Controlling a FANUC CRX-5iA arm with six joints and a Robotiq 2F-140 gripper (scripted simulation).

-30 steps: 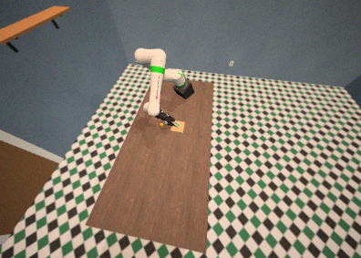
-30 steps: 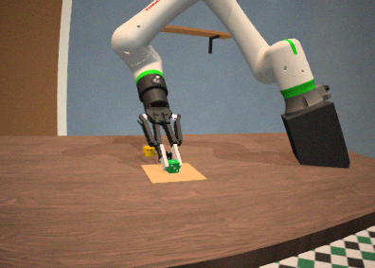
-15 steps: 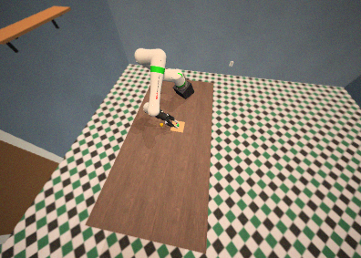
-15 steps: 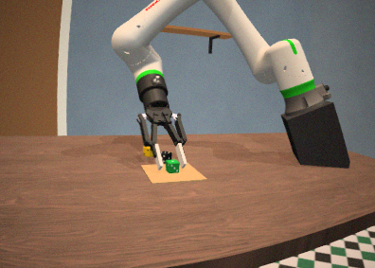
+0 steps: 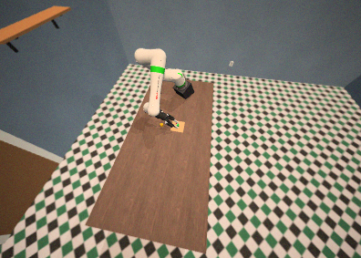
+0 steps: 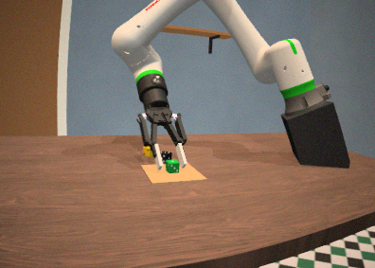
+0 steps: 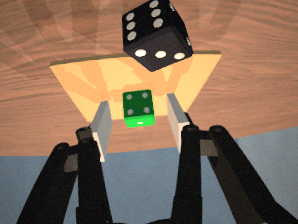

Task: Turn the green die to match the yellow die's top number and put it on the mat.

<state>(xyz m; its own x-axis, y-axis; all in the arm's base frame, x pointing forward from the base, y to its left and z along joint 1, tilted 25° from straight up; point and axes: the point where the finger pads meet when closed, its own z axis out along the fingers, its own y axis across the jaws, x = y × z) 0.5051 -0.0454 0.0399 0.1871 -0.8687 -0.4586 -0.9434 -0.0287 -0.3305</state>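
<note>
Below my claw (image 5: 177, 123) (image 6: 171, 168) (image 7: 140, 125), I see a brown wood-grain tabletop (image 5: 159, 178) (image 6: 104, 199) (image 7: 260, 75); its fingers have smooth, pale faces, with matt black linkages behind.

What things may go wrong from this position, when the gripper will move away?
The open gripper has its fingers on both sides of the green die; an uneven retreat might tip it. The black die stands close by, so a sideways swing might knock it and change its top number.

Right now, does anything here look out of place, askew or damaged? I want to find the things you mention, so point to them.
Nothing looks spilled or damaged. The green die (image 6: 172, 166) (image 7: 138, 107) rests squarely on the mat (image 5: 180, 129) (image 6: 189, 176) (image 7: 75, 75), between the open gripper's fingers (image 6: 181, 155) without touching them. The black die (image 7: 156, 34) sits beyond the mat, turned at an angle to it, which seems harmless.
</note>
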